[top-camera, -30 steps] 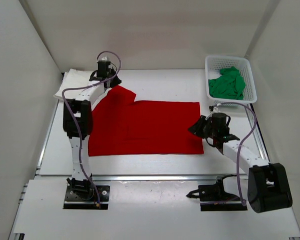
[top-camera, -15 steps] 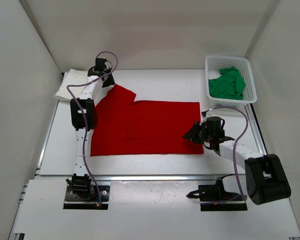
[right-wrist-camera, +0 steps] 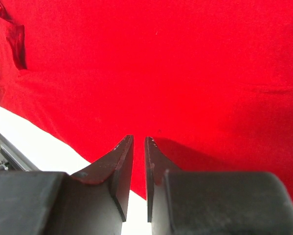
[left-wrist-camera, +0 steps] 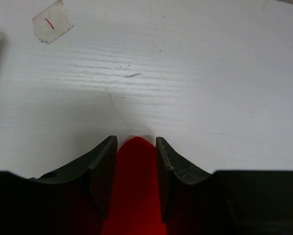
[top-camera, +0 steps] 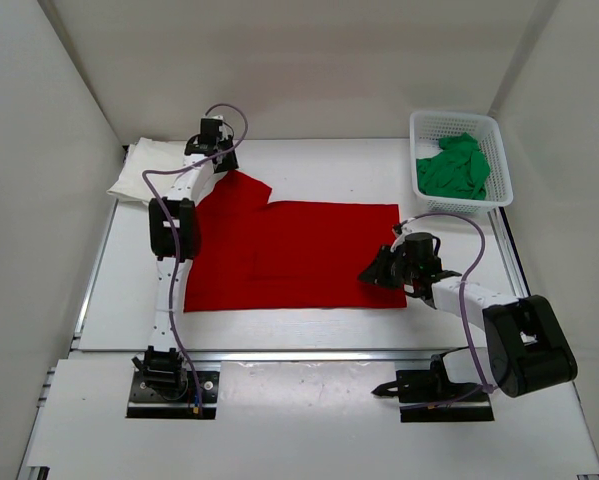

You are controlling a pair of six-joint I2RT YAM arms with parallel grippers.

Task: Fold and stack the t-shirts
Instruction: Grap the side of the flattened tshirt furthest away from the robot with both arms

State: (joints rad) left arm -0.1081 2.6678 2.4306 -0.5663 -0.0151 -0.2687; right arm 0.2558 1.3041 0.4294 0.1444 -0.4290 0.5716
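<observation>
The bright red t-shirt lies spread flat on the white table. My left gripper is at its far left sleeve corner, still partly open and closing on the red cloth between the jaws. My right gripper is low over the shirt's near right part, its jaws almost together with nothing gripped. The white t-shirt lies folded at the far left. The green t-shirt is bunched in the basket.
The white lattice basket stands at the far right corner. White walls close in the table on three sides. A small piece of tape is stuck on the table beyond the left gripper.
My right gripper has moved left and nearer, from the shirt's right edge to over the cloth. The left gripper shifted slightly at the sleeve corner, and the shirt's left edge drew a little to the right.
</observation>
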